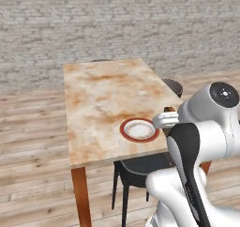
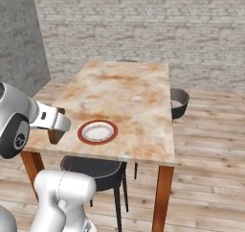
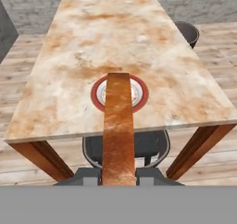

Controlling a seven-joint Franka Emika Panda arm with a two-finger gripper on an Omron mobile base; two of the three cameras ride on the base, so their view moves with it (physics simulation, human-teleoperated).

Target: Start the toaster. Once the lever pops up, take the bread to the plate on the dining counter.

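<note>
In the hand view, the pincer (image 3: 118, 176) sits at the bottom, its two dark fingertips (image 3: 90, 174) pressed against either side of the bread (image 3: 118, 126) — the jaws are clamped on the slice, which stands edge-on between them and stretches away from the pincer as a long brown-crusted strip. To the pincer's left, a reddish-brown leg (image 3: 39, 158) of the worktop slants under the near corner. Straight ahead of the pincer, beyond the near edge of the worktop (image 3: 69, 56), lies the plate (image 3: 141, 94), round and white with a red rim; the far end of the bread overlaps it in this view, though I cannot tell whether the slice touches it or hangs above. Below the worktop edge, just ahead of the pincer, a dark stool (image 3: 152, 146) shows. To the right, a second wooden leg (image 3: 196, 149) slants down, and farther off on the right a dark round seat (image 3: 187, 32) stands beside the worktop's far side.

From the left base view, the plate (image 1: 139, 129) rests near the worktop's (image 1: 103, 94) near edge — the white arm (image 1: 197, 141) reaches beside it. In the right base view the plate (image 2: 97, 132) lies just right of the arm's wrist (image 2: 50, 121).
</note>
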